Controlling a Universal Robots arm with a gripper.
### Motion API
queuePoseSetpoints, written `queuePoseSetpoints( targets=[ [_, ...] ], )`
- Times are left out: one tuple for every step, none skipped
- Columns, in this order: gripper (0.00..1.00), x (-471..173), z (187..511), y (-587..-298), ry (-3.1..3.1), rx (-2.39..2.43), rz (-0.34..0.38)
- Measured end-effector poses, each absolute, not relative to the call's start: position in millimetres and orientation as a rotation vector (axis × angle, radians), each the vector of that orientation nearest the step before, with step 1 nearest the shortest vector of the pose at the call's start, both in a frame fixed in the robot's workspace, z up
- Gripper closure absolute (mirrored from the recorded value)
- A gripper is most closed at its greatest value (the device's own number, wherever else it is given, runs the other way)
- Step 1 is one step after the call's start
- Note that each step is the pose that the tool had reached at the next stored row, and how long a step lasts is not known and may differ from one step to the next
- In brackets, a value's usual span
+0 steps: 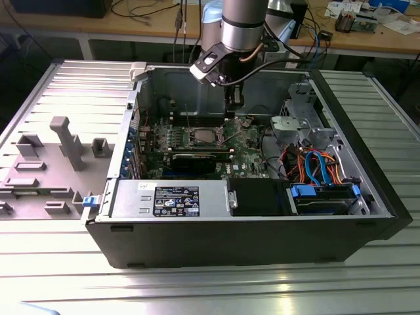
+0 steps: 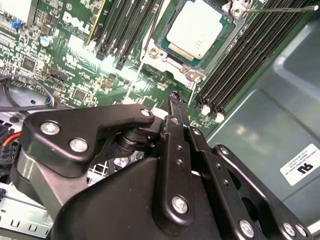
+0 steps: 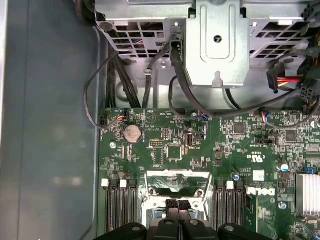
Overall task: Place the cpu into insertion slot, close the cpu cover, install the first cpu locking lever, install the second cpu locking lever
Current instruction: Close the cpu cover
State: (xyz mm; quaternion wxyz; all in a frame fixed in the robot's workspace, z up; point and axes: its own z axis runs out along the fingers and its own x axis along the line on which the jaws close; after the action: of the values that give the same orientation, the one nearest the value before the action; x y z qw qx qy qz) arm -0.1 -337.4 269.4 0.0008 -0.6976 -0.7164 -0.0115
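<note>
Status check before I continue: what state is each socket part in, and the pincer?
cpu: seated flat in the insertion slot.
cpu cover: looks lowered around the chip.
locking lever: swung out, not latched.
pincer: shut, holding nothing.

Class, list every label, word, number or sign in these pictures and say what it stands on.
Black sticker on the power supply: too small to read.
White sticker on the case wall: blurred, unreadable.
White logo on the motherboard: a maker's mark, not quoted; other board print too small.
Circled mark on the metal bracket: unclear.
</note>
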Motion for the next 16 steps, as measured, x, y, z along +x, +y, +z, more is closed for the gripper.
queuePoseSetpoints(
  targets=[
    [0.89, 2, 269, -337, -2.251, -2.189, -0.036],
    [0.89, 3, 269, -337, -2.252, -2.188, -0.036],
    [0.89, 5, 269, -337, -2.252, -2.187, -0.036],
    [0.89, 8, 269, -337, -2.253, -2.186, -0.036],
    [0.89, 10, 269, -337, -2.254, -2.185, -0.036],
    [0.89, 12, 269, -337, -2.255, -2.184, -0.036],
    [0.89, 13, 269, -337, -2.256, -2.183, -0.036],
    [0.89, 15, 269, -337, -2.258, -2.181, -0.036],
    [0.89, 16, 269, -337, -2.258, -2.181, -0.036],
    [0.89, 16, 269, -337, -2.258, -2.181, -0.036],
    [0.89, 16, 269, -337, -2.258, -2.181, -0.036],
    [0.89, 16, 269, -337, -2.258, -2.181, -0.036],
    [0.89, 16, 269, -337, -2.259, -2.18, -0.036],
    [0.89, 16, 269, -337, -2.259, -2.18, -0.036],
    [0.89, 17, 269, -337, -2.259, -2.18, -0.036],
    [0.89, 17, 269, -337, -2.259, -2.18, -0.036]
  ],
)
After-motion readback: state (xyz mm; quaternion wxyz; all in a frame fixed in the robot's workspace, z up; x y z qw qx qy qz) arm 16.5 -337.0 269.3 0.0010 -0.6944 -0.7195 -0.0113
